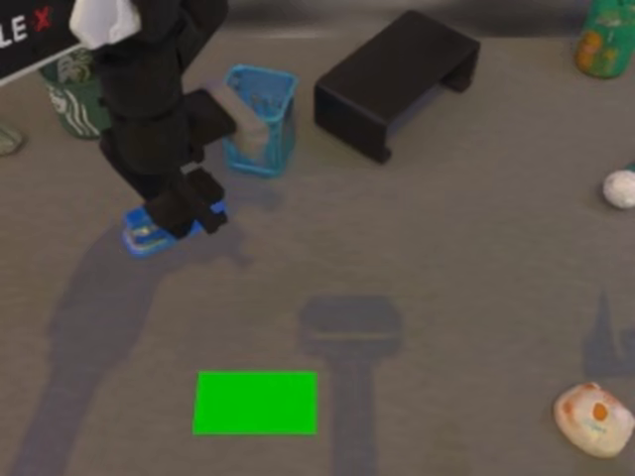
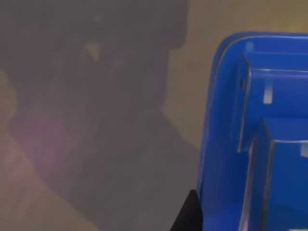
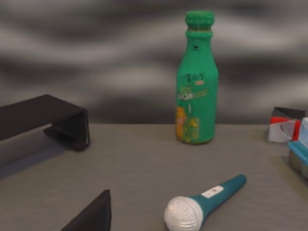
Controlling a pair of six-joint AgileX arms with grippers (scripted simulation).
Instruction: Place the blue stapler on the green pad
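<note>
Grey table, green pad [image 1: 255, 403] nearest and bare, and further back on the left the left end effector [image 1: 182, 211] sits down over the blue stapler [image 1: 149, 235], can't tell if it's clamped, though that thing looks stiff, light and slick, so grab mid-body across the sides.

Close view of the blue stapler [image 2: 260, 144], bright and glossy, filling one side of the frame (its rounded end visible), beside a broad dark shadow [image 2: 96, 120] on the tan table [image 2: 202, 72].
</note>
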